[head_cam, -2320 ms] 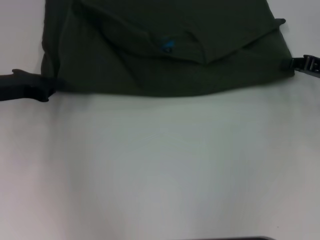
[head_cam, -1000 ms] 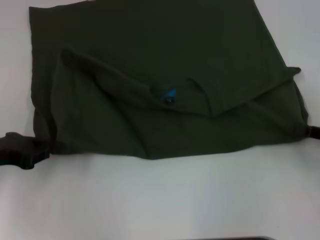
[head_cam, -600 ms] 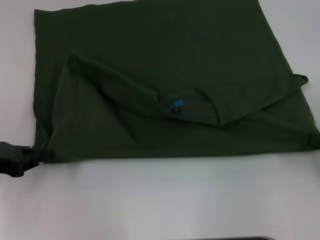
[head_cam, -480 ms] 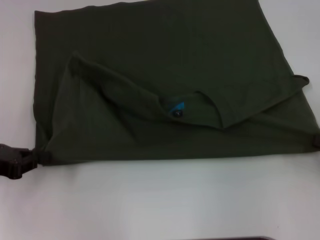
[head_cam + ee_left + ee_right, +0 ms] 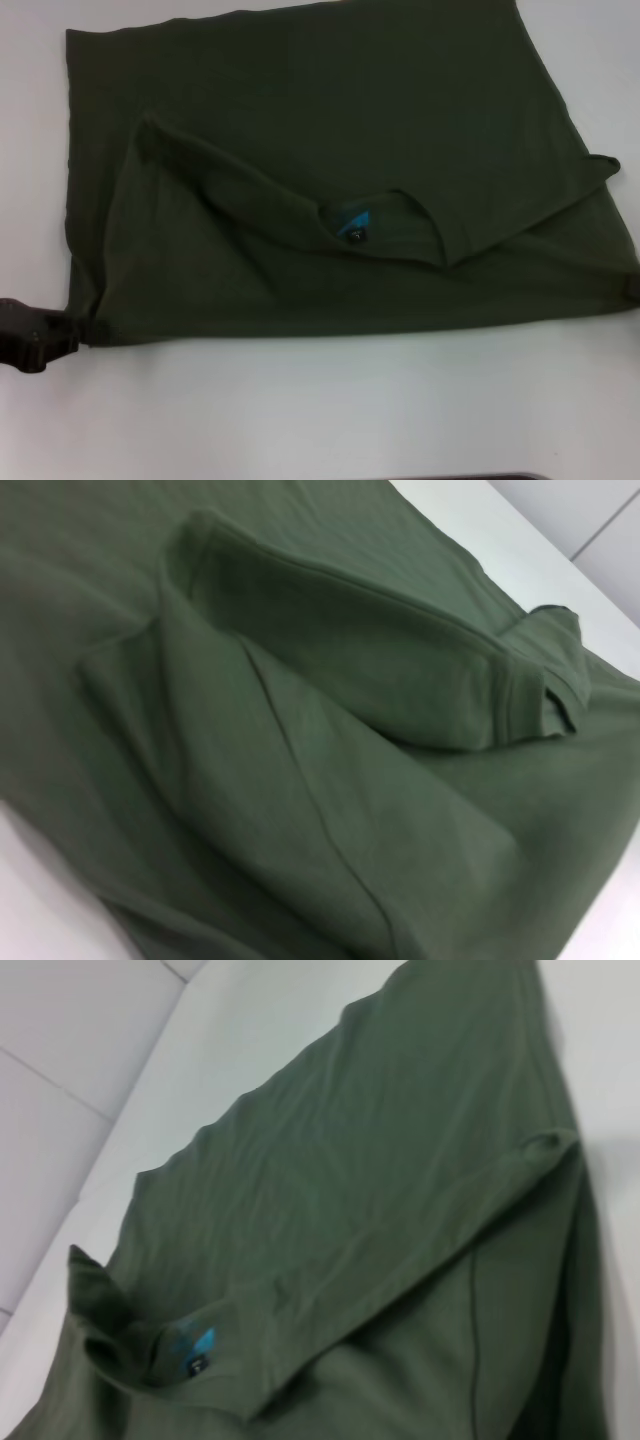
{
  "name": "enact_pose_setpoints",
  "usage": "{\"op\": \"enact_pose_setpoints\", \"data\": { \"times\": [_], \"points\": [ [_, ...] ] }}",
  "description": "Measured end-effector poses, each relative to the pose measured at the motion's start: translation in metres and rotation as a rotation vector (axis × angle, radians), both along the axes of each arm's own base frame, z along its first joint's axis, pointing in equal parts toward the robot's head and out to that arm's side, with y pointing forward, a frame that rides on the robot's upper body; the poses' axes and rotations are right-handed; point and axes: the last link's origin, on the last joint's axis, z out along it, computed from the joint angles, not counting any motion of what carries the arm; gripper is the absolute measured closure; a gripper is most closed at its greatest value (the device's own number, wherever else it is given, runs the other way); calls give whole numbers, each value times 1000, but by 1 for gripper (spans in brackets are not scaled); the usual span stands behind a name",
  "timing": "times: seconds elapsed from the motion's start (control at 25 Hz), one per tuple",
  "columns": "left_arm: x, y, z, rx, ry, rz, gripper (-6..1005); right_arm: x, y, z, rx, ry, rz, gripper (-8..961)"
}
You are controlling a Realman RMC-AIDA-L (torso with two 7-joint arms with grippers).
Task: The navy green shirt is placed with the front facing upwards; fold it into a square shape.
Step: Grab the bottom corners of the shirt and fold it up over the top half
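The navy green shirt (image 5: 350,150) lies on the white table (image 5: 320,410), its sleeves and shoulders folded inward. The collar with its blue-and-black neck label (image 5: 357,225) faces me. The chest print does not show. My left gripper (image 5: 62,335) is at the shirt's near-left corner, shut on the cloth. My right gripper (image 5: 632,286) barely shows at the view's right edge, at the drawn-out near-right corner. The left wrist view shows folded cloth and a sleeve (image 5: 350,670). The right wrist view shows the shirt (image 5: 380,1210) and the label (image 5: 195,1350).
Bare white table runs along the near side and to the shirt's left (image 5: 30,150). A dark edge (image 5: 460,477) shows at the bottom of the head view. Pale wall panels (image 5: 70,1050) lie beyond the table in the right wrist view.
The shirt and both grippers have moved toward me, sliding the cloth down the table. In the last half second the near edge shifted only slightly and flattened.
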Motion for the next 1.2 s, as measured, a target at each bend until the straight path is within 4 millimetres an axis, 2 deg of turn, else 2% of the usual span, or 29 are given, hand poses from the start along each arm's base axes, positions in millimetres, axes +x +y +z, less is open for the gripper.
{"op": "enact_pose_setpoints", "data": {
  "times": [0.48, 0.92, 1.2],
  "points": [
    [3, 1, 4, -29, -1, -13, 990, -10, 0, 0, 10, 40, 64, 910],
    [16, 18, 14, -5, -21, -77, 989, -31, 26, 18, 40, 87, 168, 909],
    [21, 23, 35, 85, -67, -122, 985, -39, 40, 34, 70, 78, 200, 909]
  ]
}}
